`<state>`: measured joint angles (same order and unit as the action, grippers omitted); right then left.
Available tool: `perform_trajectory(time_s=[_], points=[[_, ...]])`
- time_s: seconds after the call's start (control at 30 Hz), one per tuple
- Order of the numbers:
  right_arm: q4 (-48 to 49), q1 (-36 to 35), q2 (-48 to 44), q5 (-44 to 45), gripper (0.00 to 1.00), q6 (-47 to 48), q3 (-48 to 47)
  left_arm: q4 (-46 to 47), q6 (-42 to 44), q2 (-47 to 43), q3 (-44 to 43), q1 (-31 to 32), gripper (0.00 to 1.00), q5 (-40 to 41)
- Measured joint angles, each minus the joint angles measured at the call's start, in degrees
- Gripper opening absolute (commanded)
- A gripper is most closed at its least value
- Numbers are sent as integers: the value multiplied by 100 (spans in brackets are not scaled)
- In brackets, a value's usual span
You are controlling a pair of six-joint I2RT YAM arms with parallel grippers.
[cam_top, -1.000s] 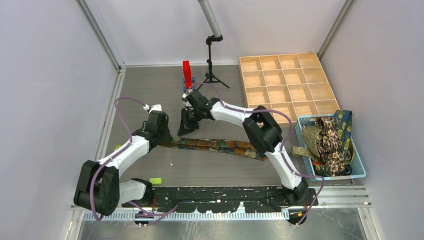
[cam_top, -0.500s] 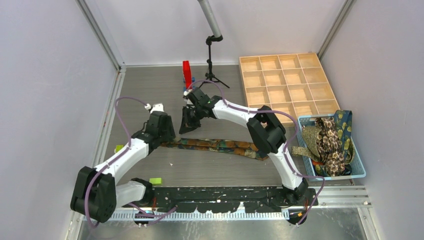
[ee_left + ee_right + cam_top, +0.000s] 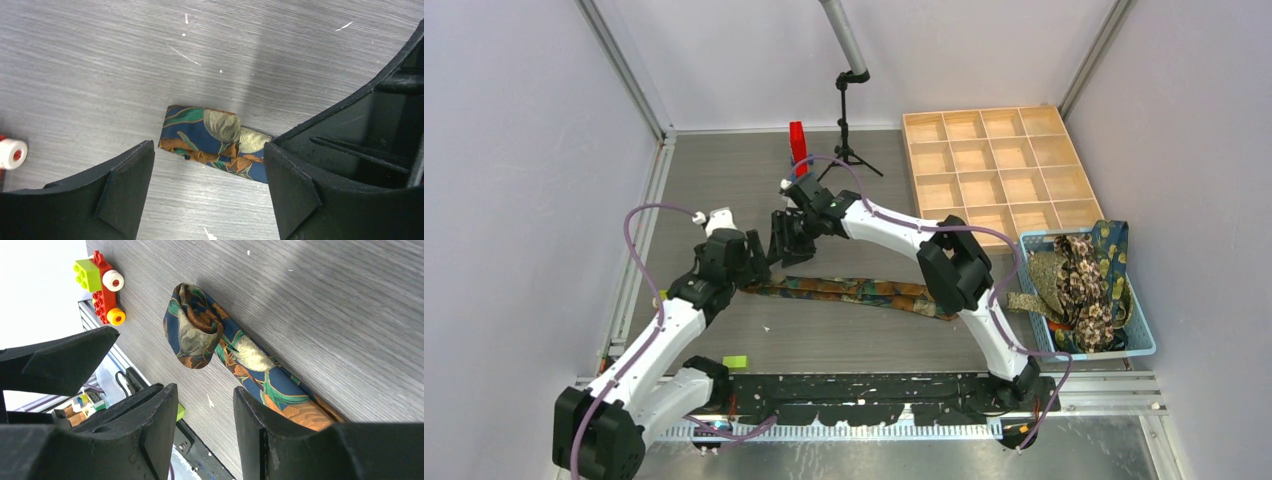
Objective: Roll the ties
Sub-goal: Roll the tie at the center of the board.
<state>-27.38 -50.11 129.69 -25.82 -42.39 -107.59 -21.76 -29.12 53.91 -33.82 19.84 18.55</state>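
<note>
A navy tie with orange and teal leaves lies stretched across the table's middle. Its left end is curled into a small loose roll, seen as a folded end in the left wrist view. My left gripper hangs over that end, open, with the fold in view between its fingers. My right gripper stands just behind the roll, also open and holding nothing. More ties are heaped in the basket at right.
A light blue basket sits at the right edge. A wooden compartment tray lies at the back right. A red block and a black tripod stand stand behind the grippers. A toy brick vehicle and a green brick lie nearby.
Both grippers have opened and let go of the tie's rolled end. Both grippers have risen a little.
</note>
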Motion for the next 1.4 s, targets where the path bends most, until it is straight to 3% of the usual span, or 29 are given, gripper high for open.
perform_trajectory(time_s=[0.23,0.53,0.8,1.4], points=[[-59,-247,44,251,48,-216,-221,-695,-352,-610,4,4,84,321],[-57,-446,380,435,36,-382,-507,-1036,-501,-1659,291,4,84,507],[-52,-472,507,544,28,-417,-450,-1082,-527,-1703,315,4,84,601],[286,-525,710,483,22,-522,-295,-1117,-577,-1683,385,4,82,658]])
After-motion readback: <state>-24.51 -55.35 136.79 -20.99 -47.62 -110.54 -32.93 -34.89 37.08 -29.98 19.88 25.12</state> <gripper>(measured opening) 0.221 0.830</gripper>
